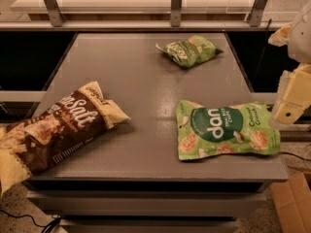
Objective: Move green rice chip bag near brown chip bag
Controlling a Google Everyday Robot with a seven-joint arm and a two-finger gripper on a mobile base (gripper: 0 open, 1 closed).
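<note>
Gripper [290, 103] hangs at the right edge of the table [146, 89], just beside the right end of the green rice chip bag [226, 129]; whether it is wide or narrow I cannot tell. That bag lies flat at the front right, well apart from the brown chip bag [58, 130], which overhangs the front left corner. 1 smaller green bag [188, 50] lies at the back.

office kitchenette look: grey counter [146, 81], metal railing [176, 4], speckled floor [24, 204]; gripper [285, 114] off counter's right edge
</note>
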